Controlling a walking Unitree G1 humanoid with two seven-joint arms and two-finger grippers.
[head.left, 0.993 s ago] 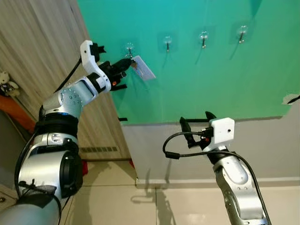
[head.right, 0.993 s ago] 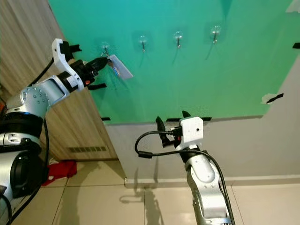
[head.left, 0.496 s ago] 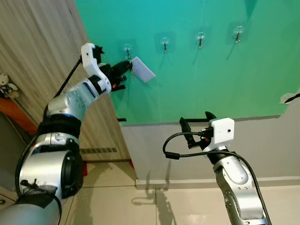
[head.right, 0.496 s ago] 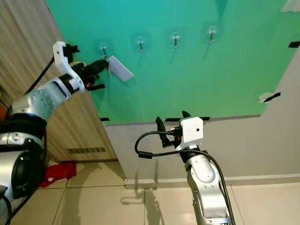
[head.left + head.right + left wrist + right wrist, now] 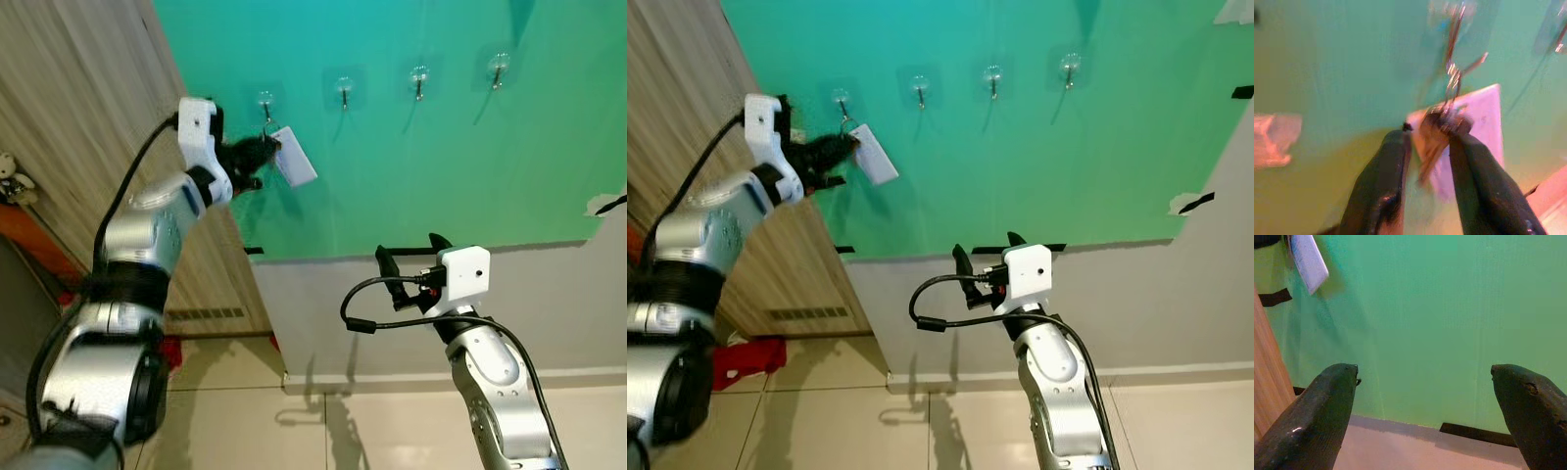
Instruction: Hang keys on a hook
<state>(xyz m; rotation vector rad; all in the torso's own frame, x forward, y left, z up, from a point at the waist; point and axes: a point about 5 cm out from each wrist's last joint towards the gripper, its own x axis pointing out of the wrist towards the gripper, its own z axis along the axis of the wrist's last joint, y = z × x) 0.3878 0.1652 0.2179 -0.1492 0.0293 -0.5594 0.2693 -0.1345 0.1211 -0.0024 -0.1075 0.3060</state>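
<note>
The left gripper (image 5: 263,149) is raised against the green wall (image 5: 441,157), its two black fingers (image 5: 1386,176) standing apart around the keys (image 5: 1442,125) at the ring end, so the metal bunch hangs free between the tips. A white rectangular tag (image 5: 294,157) hangs off the same ring and tilts down and to the right of the fingers, lying close to the wall. Just above the fingertips is the leftmost hook (image 5: 265,100), a small clear stick-on mount with a metal prong; in the left wrist view a thin wire loop runs from the keys up to this hook, and the loop is already over the prong. Three more hooks stand in a row to the right along the wall: the second hook (image 5: 344,88), the third hook (image 5: 419,78) and the fourth hook (image 5: 500,67), all bare. Left of the arm a wooden panel (image 5: 78,117) meets the green wall. Lower and well apart from the keys, the right gripper (image 5: 409,253) is held in front of the grey lower wall (image 5: 549,304), its fingers spread wide with nothing between them. The tiled floor (image 5: 323,431) lies below.
</note>
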